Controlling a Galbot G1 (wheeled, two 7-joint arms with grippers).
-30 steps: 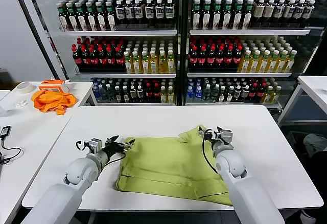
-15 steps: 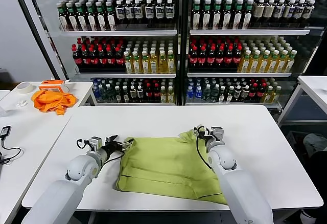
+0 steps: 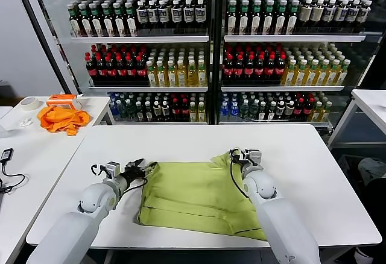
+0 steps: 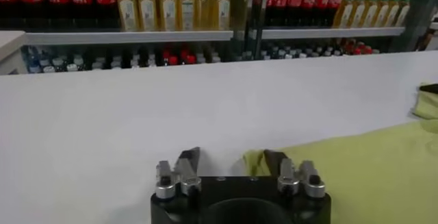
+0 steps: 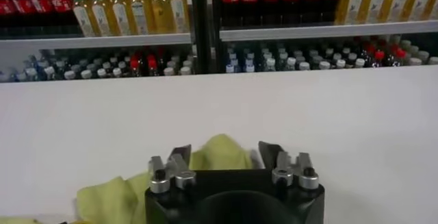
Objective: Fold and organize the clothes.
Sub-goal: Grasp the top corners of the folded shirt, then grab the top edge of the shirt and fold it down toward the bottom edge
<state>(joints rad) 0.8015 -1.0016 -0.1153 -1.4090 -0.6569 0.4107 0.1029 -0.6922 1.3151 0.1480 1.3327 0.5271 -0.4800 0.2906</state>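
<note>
I see the T-shirt (image 3: 199,194) lying partly folded mid-frame on the desk (image 3: 313,155), my left tool (image 3: 146,169) and right tool (image 3: 235,155) parted astride its far corners, folding unfinished.

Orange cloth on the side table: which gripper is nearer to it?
Left. The left gripper is at the shirt's far left corner, on the orange cloth's side; the right gripper is at the shirt's far right corner.
</note>
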